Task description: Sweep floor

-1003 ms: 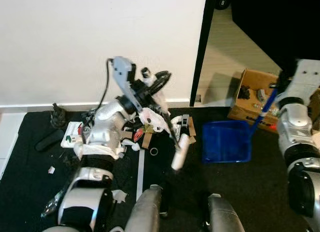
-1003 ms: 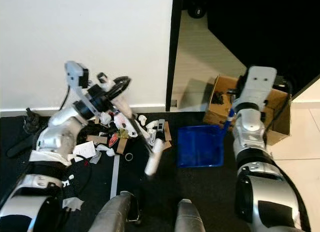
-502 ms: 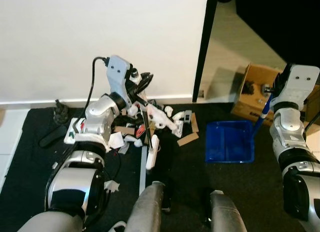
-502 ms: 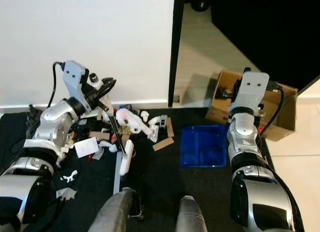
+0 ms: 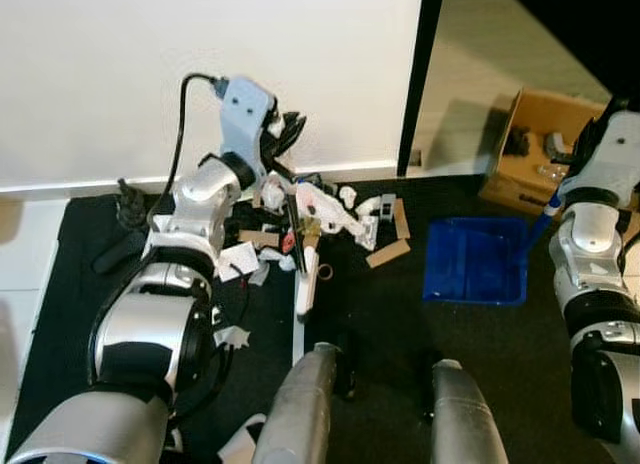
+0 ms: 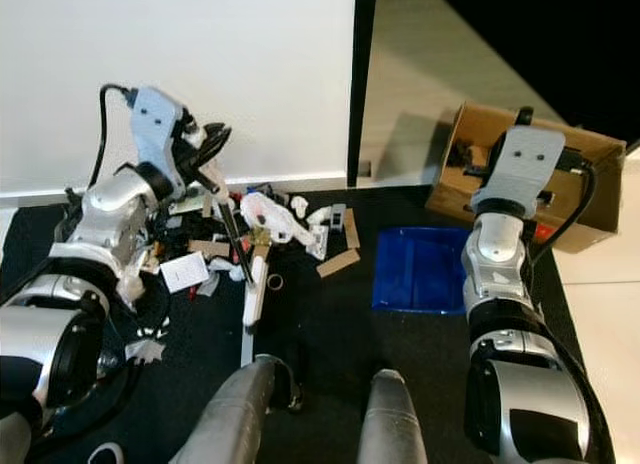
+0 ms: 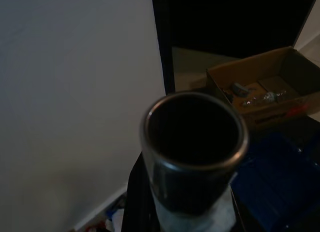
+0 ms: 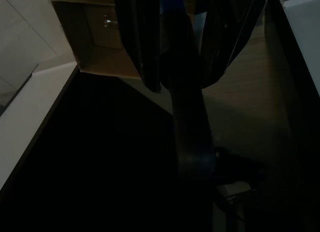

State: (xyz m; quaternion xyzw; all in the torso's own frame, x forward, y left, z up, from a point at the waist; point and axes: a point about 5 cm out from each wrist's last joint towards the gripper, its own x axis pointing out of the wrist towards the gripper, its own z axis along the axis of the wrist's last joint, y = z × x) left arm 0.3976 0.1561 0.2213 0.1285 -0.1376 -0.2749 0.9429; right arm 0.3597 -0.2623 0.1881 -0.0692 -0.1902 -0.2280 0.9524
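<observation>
Sweep barely begun: our left gripper (image 5: 283, 180) clamps broom (image 5: 297, 246) in litter (image 6: 285, 224) by wall; right gripper (image 8: 180, 47) pinches dustpan (image 5: 476, 274) handle, pan empty.

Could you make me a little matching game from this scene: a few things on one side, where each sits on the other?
Things:
1. dustpan
2. cardboard box
3. litter pile
4. broom

Places:
A. on the pale floor past the doorway
B. held by the left gripper, head down by the litter
C. on the dark mat, held by the right gripper
D. on the dark mat at the foot of the white wall

Pairs: 1-C, 2-A, 3-D, 4-B
</observation>
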